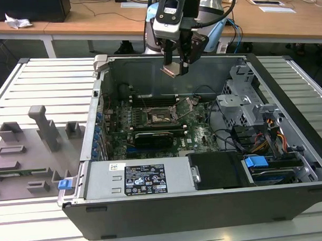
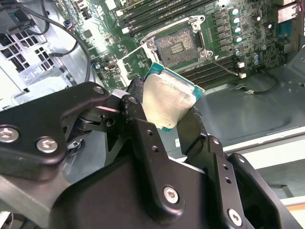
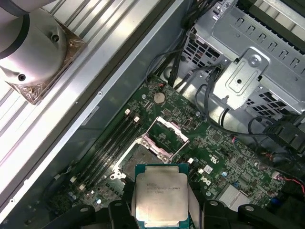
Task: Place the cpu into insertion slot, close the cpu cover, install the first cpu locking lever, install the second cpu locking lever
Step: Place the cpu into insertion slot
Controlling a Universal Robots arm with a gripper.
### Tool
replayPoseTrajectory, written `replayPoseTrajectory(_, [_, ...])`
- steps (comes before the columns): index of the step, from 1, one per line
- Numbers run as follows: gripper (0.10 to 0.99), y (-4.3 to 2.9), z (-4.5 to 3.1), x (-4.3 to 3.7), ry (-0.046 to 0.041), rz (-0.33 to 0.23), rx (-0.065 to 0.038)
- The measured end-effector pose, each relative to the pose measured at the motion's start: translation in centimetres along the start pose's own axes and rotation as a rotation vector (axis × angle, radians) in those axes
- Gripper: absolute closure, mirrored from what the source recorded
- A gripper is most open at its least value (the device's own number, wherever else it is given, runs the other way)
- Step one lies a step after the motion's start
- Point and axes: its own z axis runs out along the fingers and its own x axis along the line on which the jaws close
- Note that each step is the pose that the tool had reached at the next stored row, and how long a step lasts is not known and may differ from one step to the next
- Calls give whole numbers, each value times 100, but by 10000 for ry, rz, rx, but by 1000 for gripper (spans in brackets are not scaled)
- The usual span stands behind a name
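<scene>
Black two-finger gripper (image 1: 175, 67) pinches the small square silvery-tan cpu (image 3: 160, 193) by its edges, well above the open square black-rimmed insertion slot (image 2: 177, 45). The first wrist view catches faint print on the chip, too small to read. The second wrist view shows a plain pale face.

The slatted grey table (image 1: 43, 77) carries the open computer case (image 1: 180, 211) and a grey fixture tray (image 1: 72, 150).

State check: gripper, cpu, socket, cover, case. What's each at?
gripper, shut on the cpu, above the case.
cpu, held off the board, not seated.
insertion slot, empty, pin grid exposed.
cpu cover, swung open.
computer case, side open.
</scene>
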Motion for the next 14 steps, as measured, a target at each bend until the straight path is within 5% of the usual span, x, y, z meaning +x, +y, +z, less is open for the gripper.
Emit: replayPoseTrajectory(14, [561, -1, 18, -1, -14, 182, -1])
